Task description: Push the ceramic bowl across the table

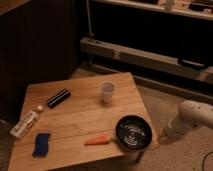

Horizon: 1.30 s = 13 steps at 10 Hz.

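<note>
The ceramic bowl [134,132], glossy black with pale rings inside, sits at the front right corner of the light wooden table [85,117]. My white arm [192,117] comes in from the right, low beside the table. The gripper [159,141] is at its lower end, just right of the bowl, near the table's right edge. I cannot tell whether it touches the bowl.
On the table are a whitish cup [107,92], a black cylinder [59,98], a small bottle [26,122], a blue sponge [41,144] and an orange carrot [97,141] just left of the bowl. A dark shelf unit [145,55] stands behind.
</note>
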Available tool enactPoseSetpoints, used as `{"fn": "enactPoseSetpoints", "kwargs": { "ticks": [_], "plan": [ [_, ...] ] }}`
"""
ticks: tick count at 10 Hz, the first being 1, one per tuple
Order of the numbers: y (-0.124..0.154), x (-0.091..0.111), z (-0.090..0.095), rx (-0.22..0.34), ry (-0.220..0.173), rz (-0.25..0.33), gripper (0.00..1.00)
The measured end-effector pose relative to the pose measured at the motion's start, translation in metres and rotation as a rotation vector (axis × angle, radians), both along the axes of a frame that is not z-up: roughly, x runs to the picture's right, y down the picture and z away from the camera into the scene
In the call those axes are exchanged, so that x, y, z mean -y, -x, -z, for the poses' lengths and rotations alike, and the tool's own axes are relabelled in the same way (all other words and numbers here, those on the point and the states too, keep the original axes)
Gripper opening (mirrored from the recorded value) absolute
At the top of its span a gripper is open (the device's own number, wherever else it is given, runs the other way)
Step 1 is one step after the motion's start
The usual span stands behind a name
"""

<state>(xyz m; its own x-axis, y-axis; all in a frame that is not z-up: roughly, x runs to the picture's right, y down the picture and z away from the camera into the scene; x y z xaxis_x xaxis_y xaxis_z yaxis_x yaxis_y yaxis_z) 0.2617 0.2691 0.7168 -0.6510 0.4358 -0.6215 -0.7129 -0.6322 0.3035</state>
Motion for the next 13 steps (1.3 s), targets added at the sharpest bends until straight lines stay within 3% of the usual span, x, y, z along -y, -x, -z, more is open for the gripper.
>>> {"fn": "enactPoseSetpoints", "kwargs": {
  "ticks": [3, 8, 13],
  "plan": [
    [0.014, 0.001, -0.007, 0.004, -0.023, 0.003, 0.0],
    [-0.001, -0.007, -0.018, -0.034, -0.039, 0.03, 0.0],
    [-0.006, -0.015, -0.029, -0.029, -0.037, 0.056, 0.0]
  ]
}}
